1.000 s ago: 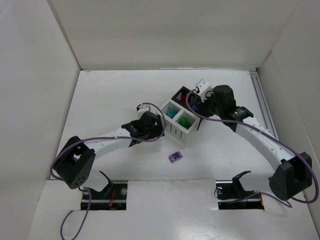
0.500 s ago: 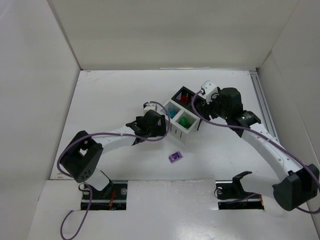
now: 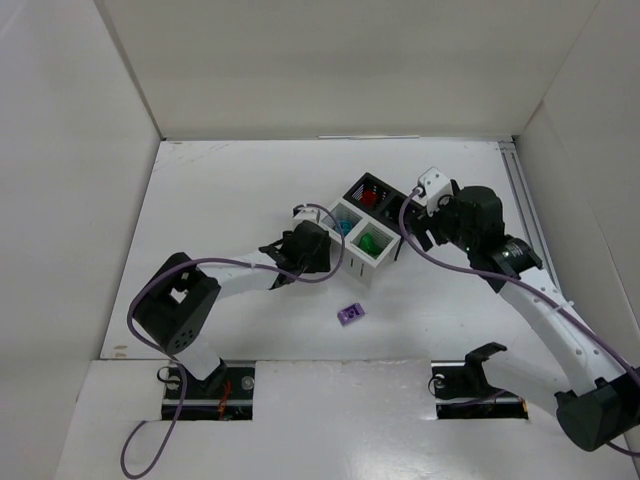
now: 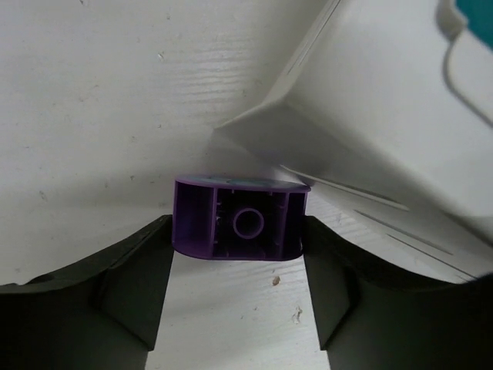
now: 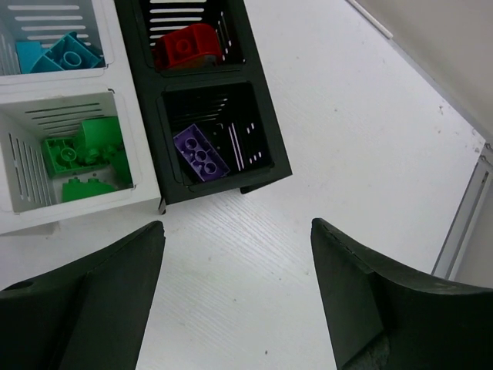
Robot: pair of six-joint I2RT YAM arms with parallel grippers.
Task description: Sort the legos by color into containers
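Purple lego: left jaws clamped on its end walls, just beside containers, white corner. Right jaws spread, empty, near containers, black side. Rigid, light, slick plastic, so pinch flat faces, not studs.

No legible text, labels, brands or numbers on anything in view

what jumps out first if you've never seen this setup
The four-bin block in the middle of the table, each bin showing a single colour. Next, the left gripper clamps a purple lego beside a white bin wall, while a stray purple brick lies nearer the arm bases.
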